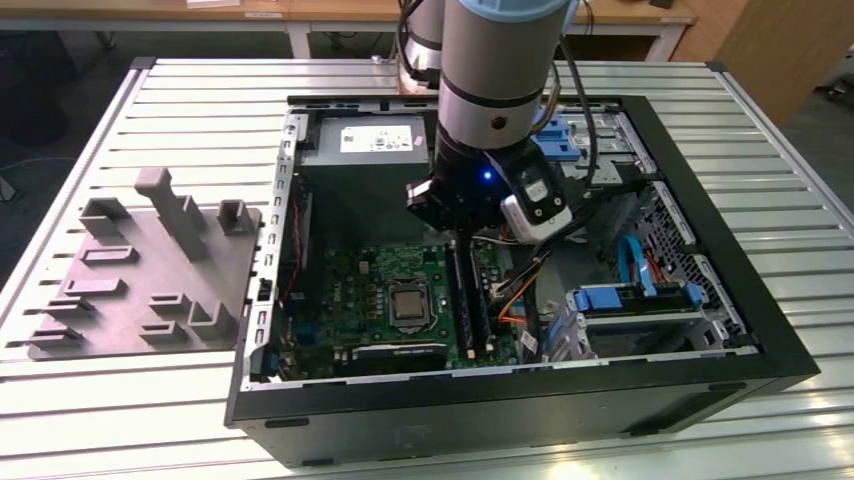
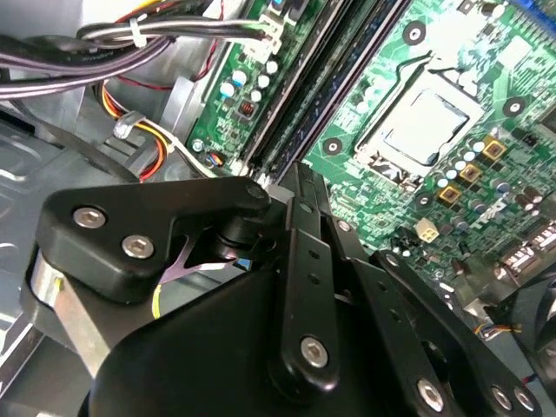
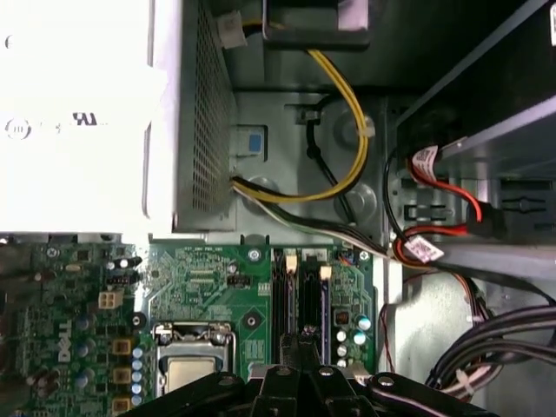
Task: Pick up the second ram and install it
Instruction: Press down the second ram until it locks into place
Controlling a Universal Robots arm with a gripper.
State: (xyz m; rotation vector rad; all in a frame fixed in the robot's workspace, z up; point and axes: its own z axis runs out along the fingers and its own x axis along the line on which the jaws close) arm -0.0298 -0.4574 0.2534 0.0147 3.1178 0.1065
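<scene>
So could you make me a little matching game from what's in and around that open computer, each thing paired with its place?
Things:
1. claw
2. grey power supply
3. grey moulded tray
4. processor socket

Places:
A. on the slatted table, outside the case, at the exterior view's left
B. in the case's far corner, behind the motherboard
C. over the long black memory slots
D. in the middle of the green motherboard

Pairs: 1-C, 2-B, 3-A, 4-D
</scene>
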